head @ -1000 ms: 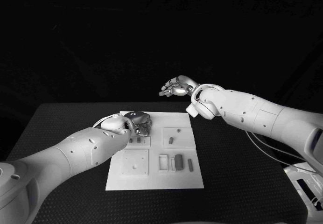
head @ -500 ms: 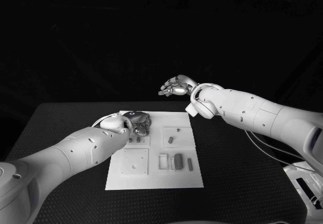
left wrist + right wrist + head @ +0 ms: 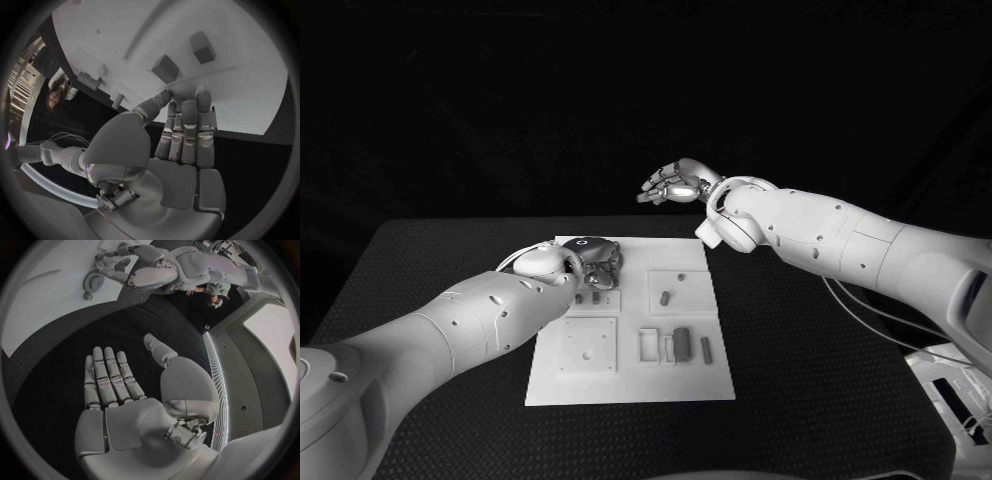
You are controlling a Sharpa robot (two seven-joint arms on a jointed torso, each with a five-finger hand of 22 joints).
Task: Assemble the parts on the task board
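The white task board (image 3: 635, 375) lies in the middle of the black table. Small grey parts lie on it: two short pieces (image 3: 596, 297) by my left hand, one (image 3: 666, 297) in the middle, and a bigger block (image 3: 682, 343) nearer me. My left hand (image 3: 596, 264) hovers low over the board's far left part. In the left wrist view its fingers (image 3: 187, 125) stretch out together, tips at the board (image 3: 250, 95) beside two grey blocks (image 3: 165, 68), holding nothing. My right hand (image 3: 672, 184) hangs raised beyond the board's far edge, its palm (image 3: 125, 415) bare and fingers close together.
A square white plate (image 3: 589, 347) with small holes sits on the board's near left. A slim bar (image 3: 708, 349) lies by the right edge. Black table (image 3: 819, 350) stretches on both sides of the board.
My left hand has stayed still over the board's far left part. The right hand has stayed raised and still.
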